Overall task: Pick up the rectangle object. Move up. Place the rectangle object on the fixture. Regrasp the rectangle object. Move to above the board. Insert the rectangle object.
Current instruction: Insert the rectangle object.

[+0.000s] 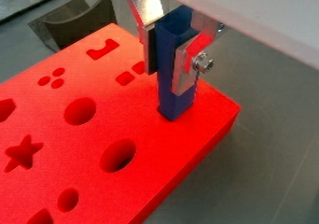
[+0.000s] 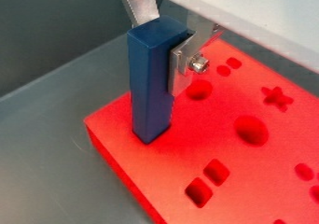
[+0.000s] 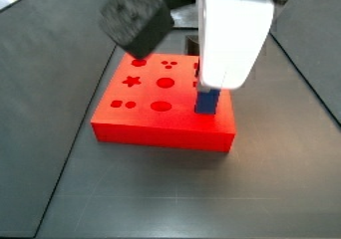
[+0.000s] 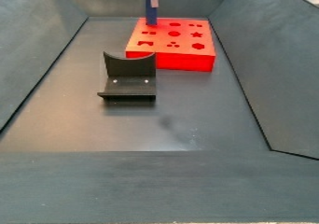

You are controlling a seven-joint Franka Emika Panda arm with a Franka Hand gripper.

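The rectangle object [image 2: 155, 83] is held upright by the gripper [image 1: 174, 43], whose silver fingers [image 1: 191, 58] are closed against the bar's upper half, and its lower end is seen standing at a corner region of the board [image 1: 162, 172], either just entering a hole or resting on the top face — which of the two cannot be told. Trouble is to be expected here if the bar's end is not squared with its slot: it could be jammed against the rim, tilted in the grip, or pushed sideways so that the board is shoved along the tabletop [image 4: 187, 125]. A slip between the pads is also to be feared if pressure is applied while the end is caught. In a side view the arm hides most of the contact, so alignment cannot be judged there. Now the count: one blue bar, one red board [image 4: 174, 43], one fixture [image 4: 127, 77] left standing close by the board, nearer the camera, and one gripper.
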